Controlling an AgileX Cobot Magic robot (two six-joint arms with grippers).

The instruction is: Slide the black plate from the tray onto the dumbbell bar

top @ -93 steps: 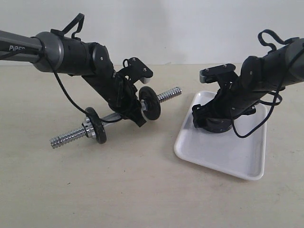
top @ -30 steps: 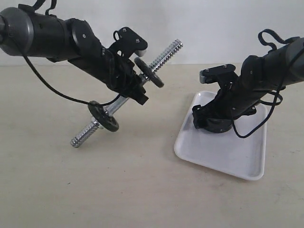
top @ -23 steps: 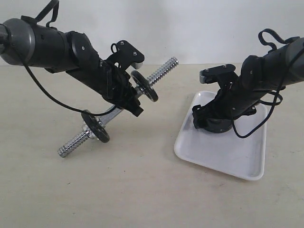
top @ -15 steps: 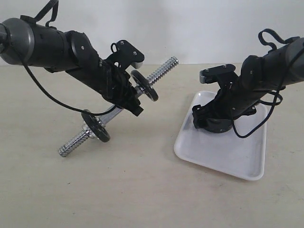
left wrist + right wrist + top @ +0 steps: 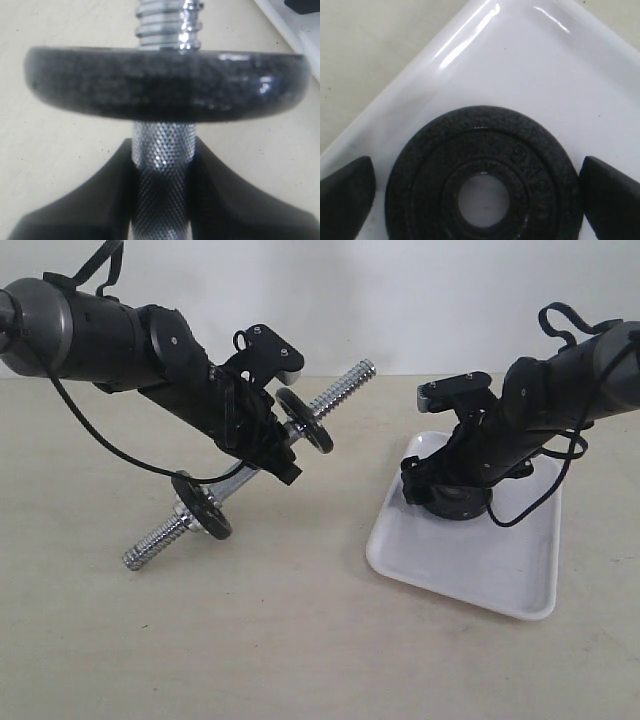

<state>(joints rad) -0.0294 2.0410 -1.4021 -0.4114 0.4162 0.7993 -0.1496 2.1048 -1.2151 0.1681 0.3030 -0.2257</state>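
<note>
Gripping the dumbbell bar [image 5: 345, 380], the left claw [image 5: 162, 165] holds still; the right claw [image 5: 480, 197], wide open, edged around the black plate [image 5: 485, 135] to grab.

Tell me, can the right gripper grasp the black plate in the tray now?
Probably yes: the open right gripper straddles the black plate, which lies flat in the white tray, and nothing lies between them.
</note>
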